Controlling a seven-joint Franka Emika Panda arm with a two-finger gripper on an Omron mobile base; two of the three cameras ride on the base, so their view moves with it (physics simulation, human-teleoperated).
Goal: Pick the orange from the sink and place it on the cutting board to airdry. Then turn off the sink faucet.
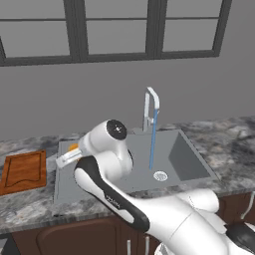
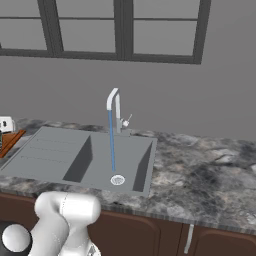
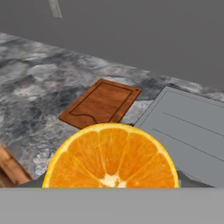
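Observation:
The orange [image 3: 111, 157], a cut half with its pale segmented face towards the camera, sits low and close in the hand view. It also peeks out as a small orange spot [image 1: 73, 147] over the left, ribbed end of the sink [image 1: 64, 184]. My gripper [image 1: 70, 151] is shut on it, held above the drainboard; the fingertips are hidden behind the fruit. The reddish-brown cutting board [image 1: 24, 171] [image 3: 103, 103] lies on the counter just left of the sink. The sink faucet [image 1: 151, 107] [image 2: 116, 107] stands behind the basin, with a blue stream of water [image 1: 153, 142] falling near the drain [image 1: 160, 175].
Speckled grey stone counter [image 2: 200, 170] surrounds the sink, with a grey wall and dark-framed windows behind. My own white arm [image 1: 107, 164] crosses the front of the sink. A brown wooden piece [image 3: 8, 168] shows at the lower left of the hand view.

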